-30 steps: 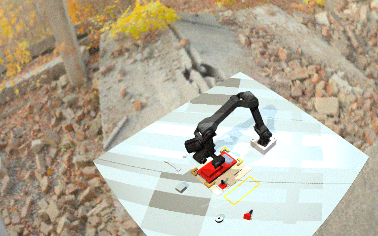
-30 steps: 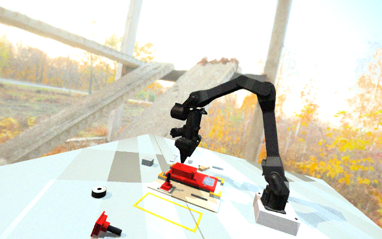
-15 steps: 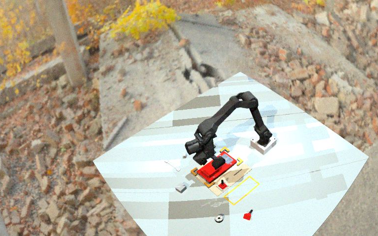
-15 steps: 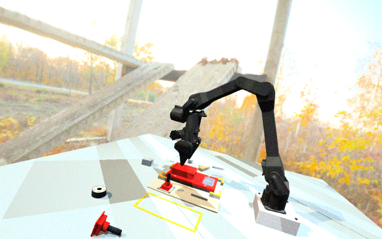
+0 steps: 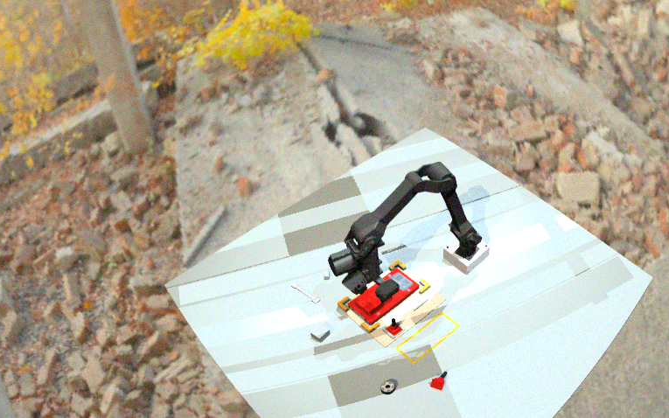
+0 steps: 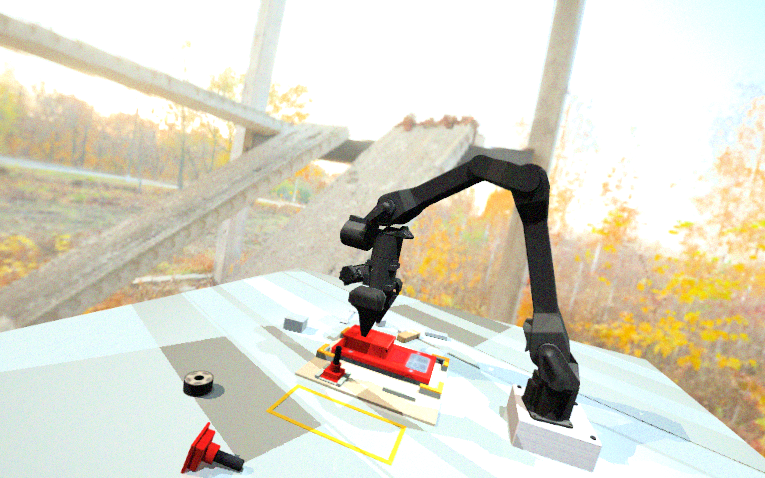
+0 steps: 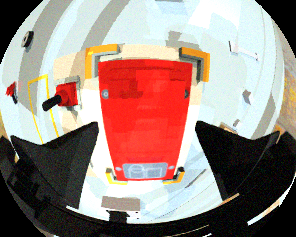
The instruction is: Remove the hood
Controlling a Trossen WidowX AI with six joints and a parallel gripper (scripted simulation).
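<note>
The toy car (image 5: 410,289) (image 6: 396,358) (image 7: 145,154) is red, with a pale window panel near one end. Its hood (image 5: 365,306) (image 6: 368,342) (image 7: 150,106) is the raised red block at the end away from the arm's base, and it sits on the car. My gripper (image 5: 373,294) (image 6: 372,328) (image 7: 148,126) is open and empty, pointing down at the hood, with one finger at each side of the car in the wrist view. Whether a finger touches the hood I cannot tell. The marked area (image 5: 435,344) (image 6: 351,406) (image 7: 33,109) is a yellow outline beside the board, with nothing in it.
The car lies on a wooden board (image 5: 386,339) (image 6: 412,409) between yellow corner brackets. A red part with a black peg (image 5: 393,328) (image 6: 333,372) stands on the board. A similar red part (image 5: 437,382) (image 6: 198,449), a black ring (image 6: 198,387) and a grey block (image 6: 295,323) lie on the table.
</note>
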